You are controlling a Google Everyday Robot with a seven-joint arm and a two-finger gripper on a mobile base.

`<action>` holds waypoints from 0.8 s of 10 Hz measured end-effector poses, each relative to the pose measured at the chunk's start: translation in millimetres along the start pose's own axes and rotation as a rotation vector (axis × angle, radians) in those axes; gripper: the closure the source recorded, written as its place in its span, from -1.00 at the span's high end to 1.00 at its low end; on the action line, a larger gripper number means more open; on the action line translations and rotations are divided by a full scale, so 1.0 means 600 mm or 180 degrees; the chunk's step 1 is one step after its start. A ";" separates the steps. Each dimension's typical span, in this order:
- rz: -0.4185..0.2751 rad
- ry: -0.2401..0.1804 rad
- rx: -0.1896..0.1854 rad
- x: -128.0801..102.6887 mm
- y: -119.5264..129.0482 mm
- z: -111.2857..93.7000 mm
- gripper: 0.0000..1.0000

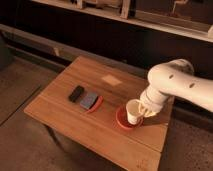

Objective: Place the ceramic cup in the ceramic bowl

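Dark shelving backs the wooden surface [65, 112], where a black block [76, 93] and a grey-blue pad [88, 100] on a flat red-edged object [98, 105] lie well apart from the work. To the right, the gripper [144, 110] is closed on the ceramic cup [133, 111], held tilted with its base over the ceramic bowl [120, 118]; whether they touch, I cannot tell. Released at this tilt, the cup could topple over the shallow rim or knock ceramic against ceramic. A nudge might also skid the bowl.
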 end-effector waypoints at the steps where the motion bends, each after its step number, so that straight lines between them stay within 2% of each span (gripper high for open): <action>1: -0.0013 0.0004 -0.0005 -0.008 -0.003 0.005 -1.00; 3: -0.0125 -0.0018 0.0005 -0.036 0.009 0.008 -1.00; 5: -0.0279 -0.0056 0.0059 -0.058 0.040 -0.002 -1.00; 8: -0.0408 -0.0080 0.0078 -0.068 0.080 -0.009 -1.00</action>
